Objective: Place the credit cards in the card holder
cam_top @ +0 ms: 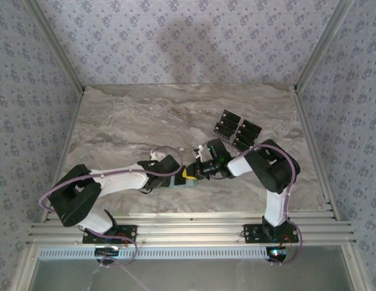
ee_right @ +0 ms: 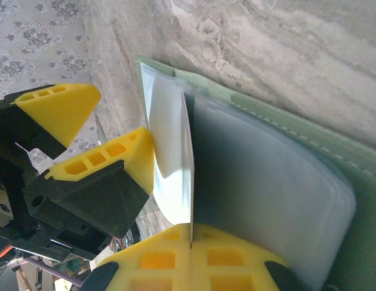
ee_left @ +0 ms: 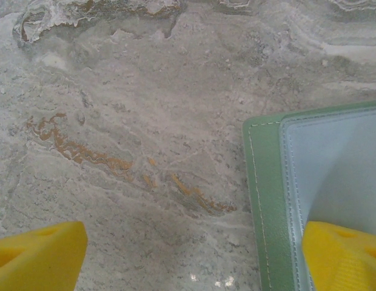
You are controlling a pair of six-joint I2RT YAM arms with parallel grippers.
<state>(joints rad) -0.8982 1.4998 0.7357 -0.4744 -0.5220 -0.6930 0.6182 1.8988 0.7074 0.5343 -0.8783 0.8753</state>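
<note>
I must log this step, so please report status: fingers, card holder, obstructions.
Left fingers open at the flat pale green wallet. Right fingers shut on its clear plastic pocket sheet. Thin black rectangular cards lie apart on grey marble table. No obstruction seen.

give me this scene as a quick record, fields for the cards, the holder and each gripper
credit cards: black, grouped on the table, beyond the grippers, apart from the holder
card holder: green, lying open between the arms
clear sleeve: lifted up from the holder
left gripper: open, one finger over the holder's edge
right gripper: shut on the clear sleeve
</note>
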